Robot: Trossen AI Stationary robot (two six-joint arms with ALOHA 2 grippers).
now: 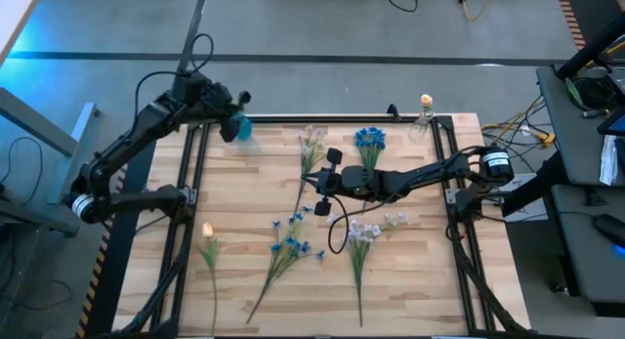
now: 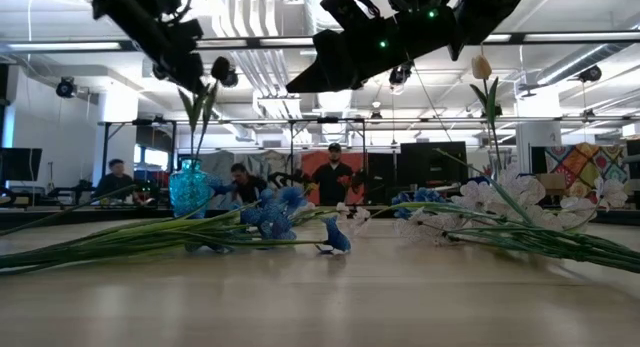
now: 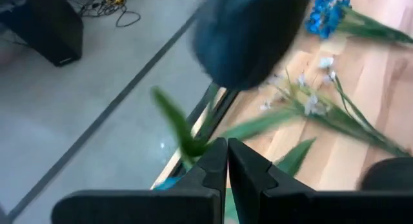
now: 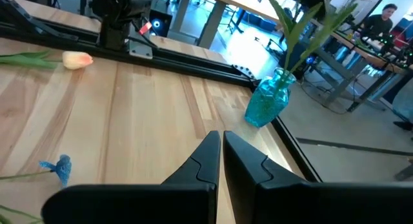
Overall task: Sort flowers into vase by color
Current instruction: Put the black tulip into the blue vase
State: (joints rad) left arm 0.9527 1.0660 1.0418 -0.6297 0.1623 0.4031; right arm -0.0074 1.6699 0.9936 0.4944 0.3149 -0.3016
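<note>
The surface is pale wooden planking with visible grain, framed by dark metal rails. At the upper left of the high view, the left hand hangs just above a teal glass vase with a round, faceted body; its fingers are clenched on a thin green stem with long narrow leaves, seen in the left wrist view pinched between the two dark pads. At the lower left of the surface lies a peach tulip bud on a long slim stem, well apart from both hands. Toward the lower centre sprawls a blue sprig with small bright blossoms. At upper centre lies a pale white-lilac sprig, and just right of it a dense blue cluster. The right hand sits mid-surface, pointing left, its fingers clenched with nothing between them; the blue sprig lies just below it in the frame, not touching. Lower right of centre lies another pale sprig. At the upper right edge stands a small clear vase with a peach bud in it
</note>
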